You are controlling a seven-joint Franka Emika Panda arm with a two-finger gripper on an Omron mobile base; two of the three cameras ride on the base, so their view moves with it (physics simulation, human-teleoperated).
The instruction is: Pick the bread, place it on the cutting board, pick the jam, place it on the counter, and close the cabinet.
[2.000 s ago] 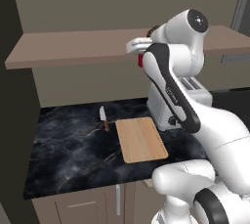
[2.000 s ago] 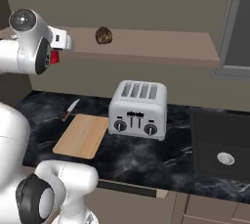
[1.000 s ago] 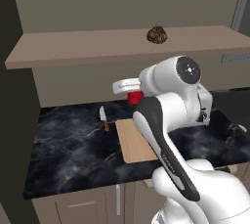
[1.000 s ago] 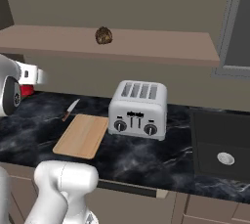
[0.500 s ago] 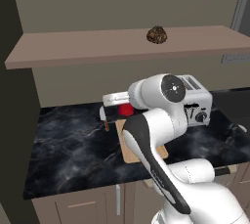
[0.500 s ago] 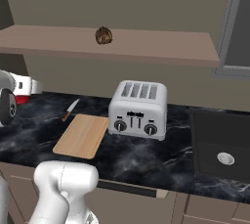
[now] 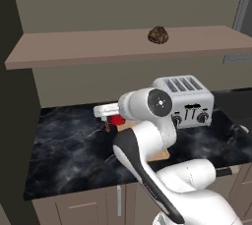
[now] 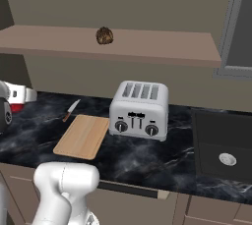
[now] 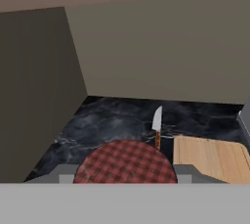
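1. The jam is sitting clamped in the hand, its red checked lid filling the low middle of the hand view; in the left base view the red jar is hanging above the worktop, at about 9 o'clock from the arm's big round joint.
2. The hand is closing tightly on the jam, its fingers pressing against the jar's sides.
3. The cutting board is lying flat on the worktop, just at 3 o'clock of the jam in the hand view.
4. A knife is lying at 12 o'clock of the jam, beside the board's far left corner.
5. The bread is sitting on the cabinet shelf, well above the board.
6. A silver toaster is standing at 3 o'clock of the board.
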